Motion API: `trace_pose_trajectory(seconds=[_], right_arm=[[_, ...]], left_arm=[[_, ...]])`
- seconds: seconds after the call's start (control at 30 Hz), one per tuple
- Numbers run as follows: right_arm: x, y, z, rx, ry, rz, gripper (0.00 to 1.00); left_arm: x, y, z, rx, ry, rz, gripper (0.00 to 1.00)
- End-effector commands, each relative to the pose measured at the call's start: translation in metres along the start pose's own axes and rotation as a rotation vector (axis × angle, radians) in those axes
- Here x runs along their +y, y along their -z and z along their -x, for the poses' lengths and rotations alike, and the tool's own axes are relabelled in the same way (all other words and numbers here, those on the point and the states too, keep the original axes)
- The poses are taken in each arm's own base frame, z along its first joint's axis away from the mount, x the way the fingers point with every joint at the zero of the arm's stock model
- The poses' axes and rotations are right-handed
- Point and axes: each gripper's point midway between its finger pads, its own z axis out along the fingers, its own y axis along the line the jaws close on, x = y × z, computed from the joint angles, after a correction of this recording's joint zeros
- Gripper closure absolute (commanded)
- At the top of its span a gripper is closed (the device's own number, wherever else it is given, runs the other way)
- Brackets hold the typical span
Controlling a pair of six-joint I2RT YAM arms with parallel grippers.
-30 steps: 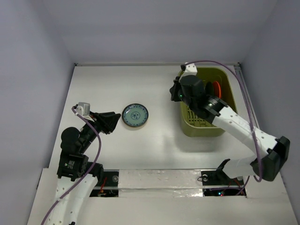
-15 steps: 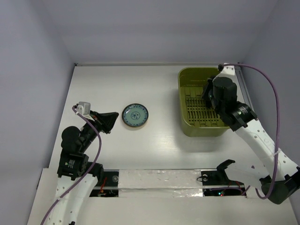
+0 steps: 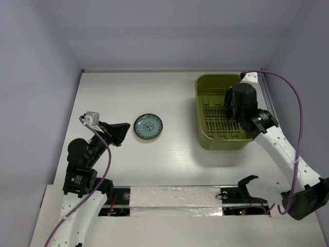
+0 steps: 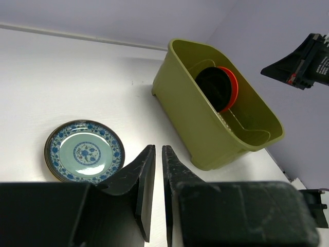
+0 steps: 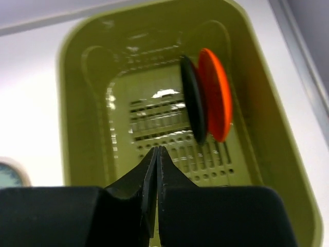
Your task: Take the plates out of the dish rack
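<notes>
An olive-green rectangular plastic dish rack (image 3: 216,142) sits at the far right of the white counter (image 3: 118,87). In its slotted insert two round plates stand upright, a plain orange-red plate (image 5: 217,95) and a dark-looking plate (image 5: 193,103) just beside it. The right gripper (image 5: 156,150) hovers above the rack, its jaws pressed together and empty. A teal-blue patterned plate (image 3: 148,127) lies flat on the counter near the left gripper (image 4: 159,154), whose jaws are nearly together on nothing.

Bright, even light casts a soft shadow beside the dish rack (image 3: 221,144), whose floor glares; wrist-view foregrounds are blurred.
</notes>
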Motion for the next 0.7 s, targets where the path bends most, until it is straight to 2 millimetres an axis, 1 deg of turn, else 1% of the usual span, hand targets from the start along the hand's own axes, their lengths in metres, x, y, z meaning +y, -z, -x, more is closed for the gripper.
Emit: trace_pose_trajectory(seconds=[0.0, 0.1, 0.13, 0.17, 0.2, 0.23, 0.27, 0.3, 0.33, 0.37, 0.43, 0.47, 0.5, 0.6, 0.67], right_arm=[[-0.023, -0.008, -0.001, -0.003, 0.026, -0.096, 0.93], [-0.030, -0.014, -0.007, 0.021, 0.052, -0.144, 0.80], [-0.032, -0.019, -0.012, 0.038, 0.067, -0.166, 0.72], [-0.032, -0.023, -0.015, 0.053, 0.079, -0.177, 0.71], [-0.036, -0.027, -0.019, 0.068, 0.087, -0.200, 0.70], [-0.037, -0.031, -0.019, 0.073, 0.094, -0.214, 0.69], [-0.040, -0.040, -0.025, 0.097, 0.106, -0.239, 0.69], [-0.043, -0.045, -0.026, 0.106, 0.108, -0.253, 0.68], [-0.043, -0.050, -0.025, 0.111, 0.108, -0.255, 0.67], [-0.041, -0.060, -0.032, 0.136, 0.134, -0.265, 0.67], [-0.052, -0.071, -0.035, 0.161, 0.143, -0.313, 0.66], [-0.049, -0.075, -0.033, 0.164, 0.152, -0.313, 0.66], [-0.052, -0.084, -0.040, 0.190, 0.167, -0.331, 0.66], [-0.055, -0.093, -0.040, 0.202, 0.179, -0.360, 0.66], [-0.056, -0.095, -0.039, 0.200, 0.186, -0.370, 0.66]], left_arm=[[-0.002, -0.001, 0.008, -0.035, -0.016, -0.011, 0.91], [-0.003, 0.000, 0.009, -0.041, -0.021, -0.016, 0.87], [-0.004, 0.000, 0.009, -0.043, -0.020, -0.018, 0.84], [-0.005, 0.002, 0.011, -0.050, -0.023, -0.021, 0.82], [-0.006, 0.003, 0.012, -0.055, -0.026, -0.026, 0.80], [-0.007, 0.003, 0.012, -0.058, -0.027, -0.028, 0.77], [-0.007, 0.004, 0.012, -0.059, -0.027, -0.028, 0.76], [-0.009, 0.004, 0.012, -0.056, -0.027, -0.037, 0.76], [-0.009, 0.004, 0.011, -0.056, -0.026, -0.037, 0.74], [-0.011, 0.005, 0.011, -0.053, -0.027, -0.045, 0.73], [-0.013, 0.006, 0.011, -0.055, -0.028, -0.051, 0.72], [-0.016, 0.007, 0.011, -0.055, -0.029, -0.060, 0.71], [-0.016, 0.008, 0.012, -0.063, -0.032, -0.057, 0.71], [-0.018, 0.009, 0.012, -0.064, -0.030, -0.061, 0.70], [-0.020, 0.009, 0.011, -0.058, -0.031, -0.070, 0.70]])
